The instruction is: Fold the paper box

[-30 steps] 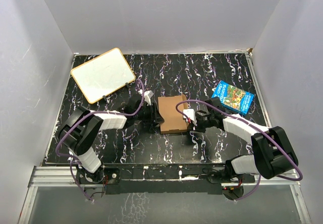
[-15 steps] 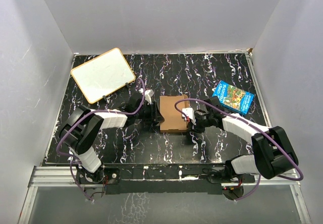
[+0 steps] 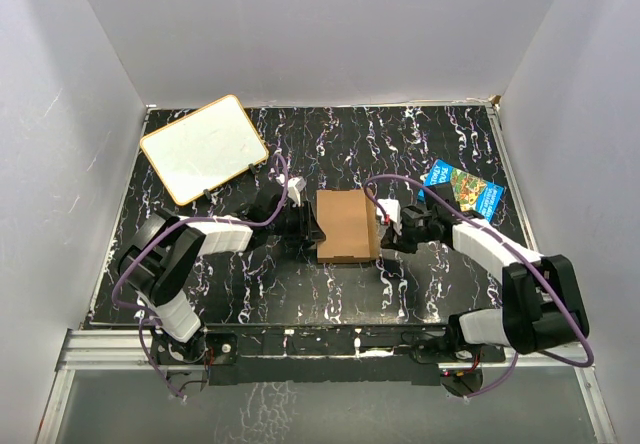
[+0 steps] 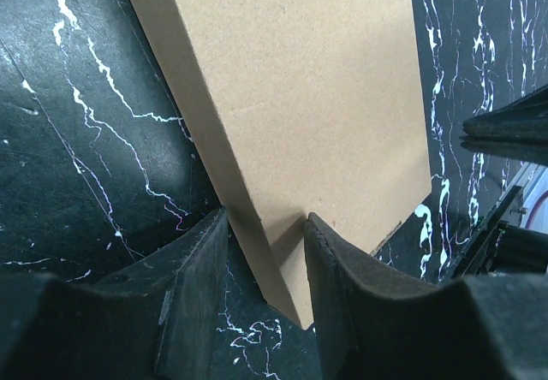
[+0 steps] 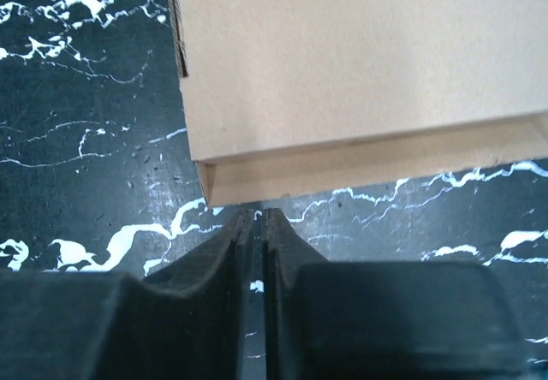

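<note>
From above, I saw the paper box (image 3: 345,225) in the middle of the table (image 3: 450,144); I couldn't make out any fingertips. Left wrist: the left gripper (image 4: 265,260) pinched the box's edge, top cut off. Right wrist: the right gripper (image 5: 255,226) was nearly closed and empty, box at 12 o'clock.

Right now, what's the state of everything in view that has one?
paper box: lid folded over, right side still open, lying flat.
left pincer: shut on the paper box's left edge.
right pincer: shut, empty, just off the box's right edge.
blue printed box: closed, lying flat, untouched.
white board: blank, face up, untouched.
</note>
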`<act>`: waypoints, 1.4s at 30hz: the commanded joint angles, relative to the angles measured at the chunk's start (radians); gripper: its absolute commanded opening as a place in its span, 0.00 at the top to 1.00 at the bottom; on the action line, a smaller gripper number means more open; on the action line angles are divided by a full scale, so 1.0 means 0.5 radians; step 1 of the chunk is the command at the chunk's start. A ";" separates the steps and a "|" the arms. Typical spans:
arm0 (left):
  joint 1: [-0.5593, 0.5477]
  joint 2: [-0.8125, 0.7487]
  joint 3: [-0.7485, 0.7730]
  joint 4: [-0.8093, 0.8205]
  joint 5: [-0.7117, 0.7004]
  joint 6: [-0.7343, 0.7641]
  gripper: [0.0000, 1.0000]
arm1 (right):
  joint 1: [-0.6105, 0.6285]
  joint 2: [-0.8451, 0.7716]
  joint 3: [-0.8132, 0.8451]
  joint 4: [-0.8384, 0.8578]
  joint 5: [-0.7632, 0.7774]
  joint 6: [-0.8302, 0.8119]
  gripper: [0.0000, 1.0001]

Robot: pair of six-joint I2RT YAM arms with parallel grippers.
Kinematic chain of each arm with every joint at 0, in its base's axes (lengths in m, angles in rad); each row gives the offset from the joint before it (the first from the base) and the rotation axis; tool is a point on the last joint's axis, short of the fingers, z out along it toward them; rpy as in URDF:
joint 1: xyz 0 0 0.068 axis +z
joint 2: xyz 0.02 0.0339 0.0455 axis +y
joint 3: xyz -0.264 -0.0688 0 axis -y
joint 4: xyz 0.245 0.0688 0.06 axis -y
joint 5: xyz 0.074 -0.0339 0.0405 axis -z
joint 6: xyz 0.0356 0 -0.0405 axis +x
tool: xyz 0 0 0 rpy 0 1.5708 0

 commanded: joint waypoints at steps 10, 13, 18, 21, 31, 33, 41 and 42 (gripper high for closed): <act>0.003 0.057 0.042 -0.181 0.004 0.106 0.62 | -0.042 0.260 0.122 -0.253 -0.008 -0.321 0.91; 0.003 0.065 0.049 -0.174 0.019 0.108 0.61 | -0.010 0.268 0.113 -0.251 -0.030 -0.327 0.91; 0.003 0.073 0.061 -0.174 0.034 0.106 0.62 | 0.058 0.303 0.121 -0.246 -0.063 -0.285 0.91; 0.003 0.087 0.071 -0.168 0.046 0.109 0.62 | 0.093 0.326 0.143 -0.212 -0.092 -0.198 0.91; 0.003 0.134 0.113 -0.165 0.093 0.131 0.62 | 0.140 0.215 0.121 -0.087 -0.160 -0.068 0.91; 0.003 0.144 0.121 -0.162 0.104 0.137 0.62 | 0.140 0.198 0.110 -0.065 -0.173 -0.064 0.91; 0.004 0.179 0.169 -0.179 0.148 0.164 0.62 | 0.154 0.158 0.084 -0.009 -0.173 -0.047 0.89; 0.002 0.181 0.177 -0.190 0.149 0.173 0.62 | 0.154 0.163 0.094 -0.046 -0.169 -0.079 0.89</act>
